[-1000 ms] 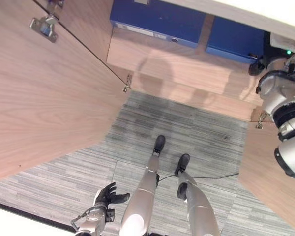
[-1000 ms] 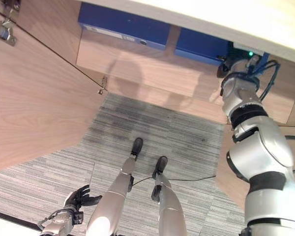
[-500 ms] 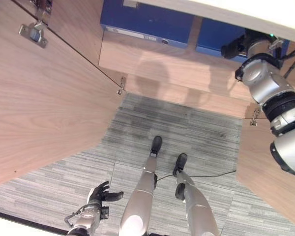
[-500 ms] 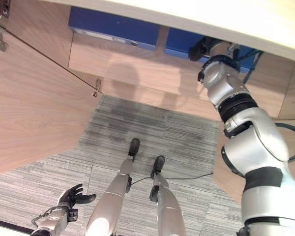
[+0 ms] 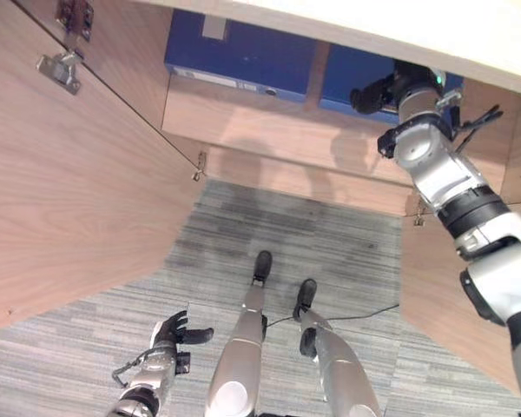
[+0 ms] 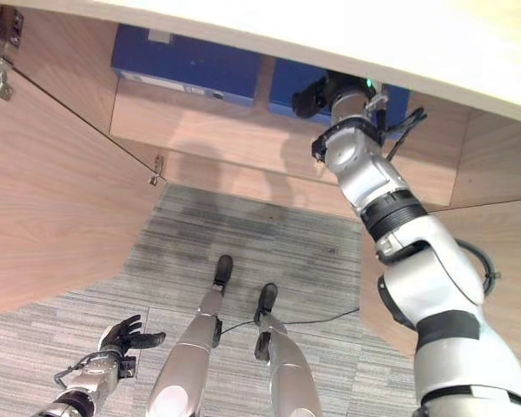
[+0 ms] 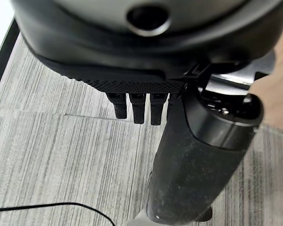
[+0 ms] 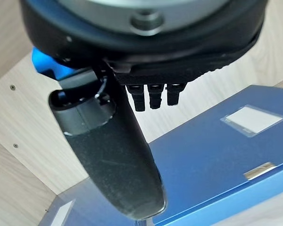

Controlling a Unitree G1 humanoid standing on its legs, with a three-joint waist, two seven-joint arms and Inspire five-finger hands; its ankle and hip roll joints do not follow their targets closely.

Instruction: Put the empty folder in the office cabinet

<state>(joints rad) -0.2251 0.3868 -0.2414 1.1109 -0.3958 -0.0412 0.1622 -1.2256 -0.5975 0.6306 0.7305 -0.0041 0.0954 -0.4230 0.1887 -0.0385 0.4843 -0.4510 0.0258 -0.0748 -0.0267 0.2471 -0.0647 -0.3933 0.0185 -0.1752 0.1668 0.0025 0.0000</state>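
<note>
Two blue folders lie flat on the cabinet's low shelf: a wide one on the left and a second on the right. My right hand reaches into the cabinet and hovers at the right folder's front. In the right wrist view its thumb and fingers stand straight over a blue folder, holding nothing. My left hand hangs low by the carpet, with its fingers spread and nothing in it.
The cabinet's left door stands wide open, with metal hinges near its top. The right door is open too, close beside my right arm. A pale countertop overhangs the shelf. Grey carpet lies below.
My right hand has moved left along the shelf, from the right folder's outer edge to over its front. The camera has shifted; the left hand stays low and open.
</note>
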